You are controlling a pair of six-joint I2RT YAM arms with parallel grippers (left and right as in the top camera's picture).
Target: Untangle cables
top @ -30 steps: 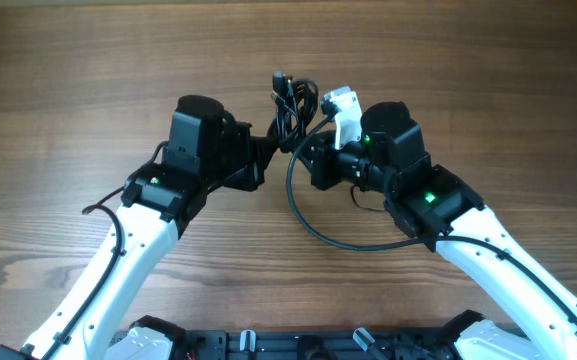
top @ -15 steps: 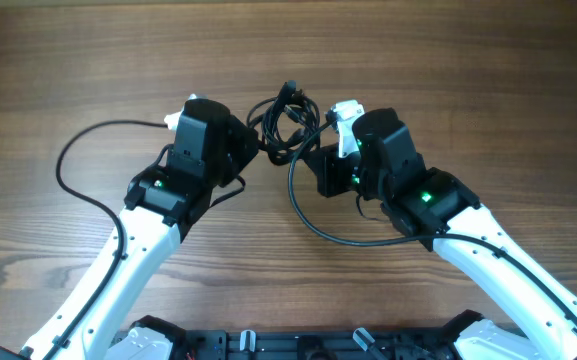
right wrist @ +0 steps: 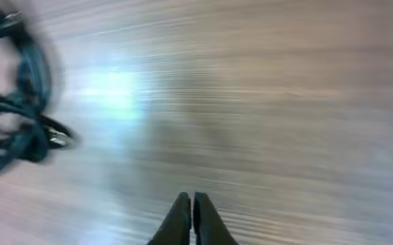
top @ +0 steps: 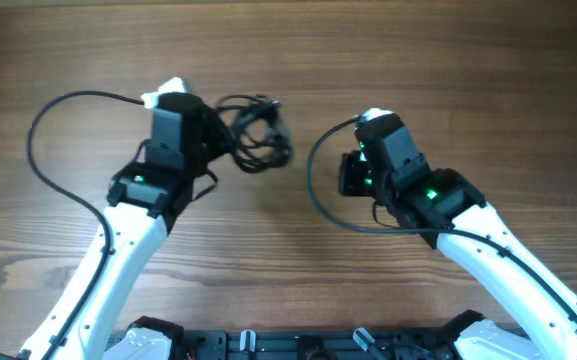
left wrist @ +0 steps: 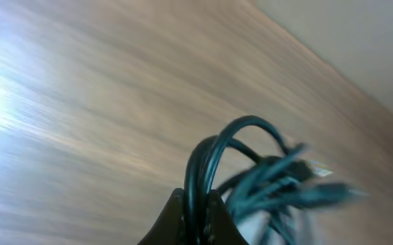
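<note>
The jaws of the left gripper (left wrist: 196, 207) are pressed together on two strands of the cables (top: 256, 135). In its wrist view we see those strands rise in loops from between the fingertips, with the rest of the bundle hanging blurred to the lower right. From overhead, the bundle sits in the upper middle of the frame, just right of the left gripper. It is a bunch of overlapping loops with a plug end poking out at the top, and we cannot tell whether it rests on the table (top: 448, 60) or hangs just above it. Further right, the right gripper (right wrist: 193, 204) has its jaws fully closed with nothing between them. It is well apart from the cables, which appear only as a smear at the far left edge of its wrist view. We judge the task to be at an early stage: two strands are gripped, but the cords are one tight knot of loops and no cord lies free on the wood. What is left is most of the job, namely a second hold from the right side, then drawing the loops apart until each cord lies separate.
</note>
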